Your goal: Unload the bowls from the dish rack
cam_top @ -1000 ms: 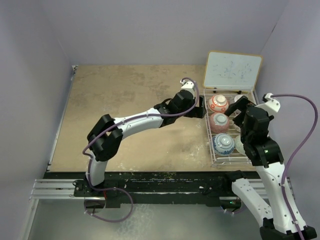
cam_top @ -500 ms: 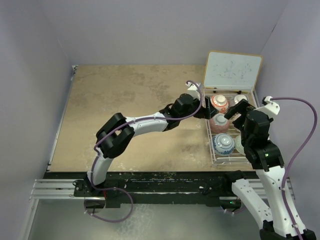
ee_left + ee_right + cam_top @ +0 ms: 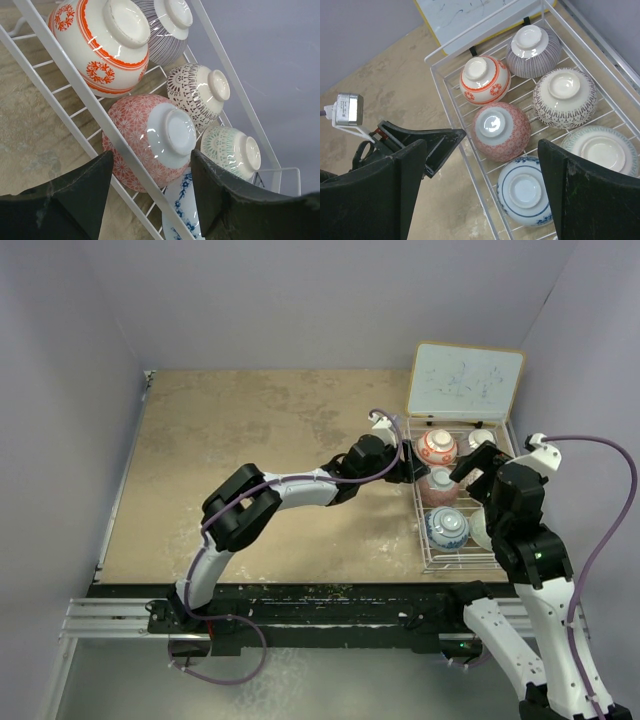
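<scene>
Pink floral bowl (image 3: 150,131) (wht rack (image 3: 75,78))

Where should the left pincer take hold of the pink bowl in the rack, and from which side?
Probably the raised foot ring of the pink bowl, from above on the dish rack's left side, where the left pincer is. It lies upside down, foot up, with the orange-and-white bowl and blue-and-white bowl close on either side, so its body offers little finger room.

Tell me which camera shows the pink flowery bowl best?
The right wrist view: the round pink flower-patterned ceramic bowl sits whole and upside down, with nothing covering it. The left wrist view shows it closer, but a wire of the white wire-grid dish rack crosses it. The top view shows it tiny.
</scene>
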`<state>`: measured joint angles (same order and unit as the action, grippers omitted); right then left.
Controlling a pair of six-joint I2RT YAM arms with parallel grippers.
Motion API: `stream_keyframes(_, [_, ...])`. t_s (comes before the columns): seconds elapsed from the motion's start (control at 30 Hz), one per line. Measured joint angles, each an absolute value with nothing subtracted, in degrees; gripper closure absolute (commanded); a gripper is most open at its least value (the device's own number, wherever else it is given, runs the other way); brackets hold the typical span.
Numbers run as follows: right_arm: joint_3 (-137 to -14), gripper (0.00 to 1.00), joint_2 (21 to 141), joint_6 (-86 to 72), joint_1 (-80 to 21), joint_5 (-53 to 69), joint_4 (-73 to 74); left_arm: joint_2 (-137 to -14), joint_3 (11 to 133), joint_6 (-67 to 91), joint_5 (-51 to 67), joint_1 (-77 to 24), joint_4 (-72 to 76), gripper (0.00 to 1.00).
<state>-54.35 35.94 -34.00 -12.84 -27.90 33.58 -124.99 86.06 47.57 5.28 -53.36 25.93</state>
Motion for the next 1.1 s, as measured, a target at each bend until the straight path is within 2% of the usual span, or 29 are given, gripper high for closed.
stream_keyframes(0.13, [-54.3, 0.08, 36.0, -33.9, -12.8, -27.4, 33.6, -125.3, 86.0, 47.8, 5.6, -53.3, 27.2, 0.42])
stream_keyframes(0.53, [-54.3, 0.09, 35.7, -33.8, -12.8, -26.5, 33.9, -129.2, 85.9, 50.4, 8.2, -52.9, 32.5, 0.44])
stream_keyframes(0.73, [-54.0, 0.10, 35.2, -33.8, -12.8, -25.9, 34.0, -130.9, 85.9, 51.6, 10.9, -52.9, 35.4, 0.62])
stream_keyframes(0.87, [-53.8, 0.11, 35.3, -33.8, -12.8, -25.5, 33.9, -130.9, 85.1, 53.6, 11.2, -52.6, 36.6, 0.77])
stream_keyframes(1.1, [-53.2, 0.06, 36.8, -33.3, -12.8, -21.4, 33.1, -130.8, 82.8, 56.5, 10.8, -52.4, 40.3, 0.85])
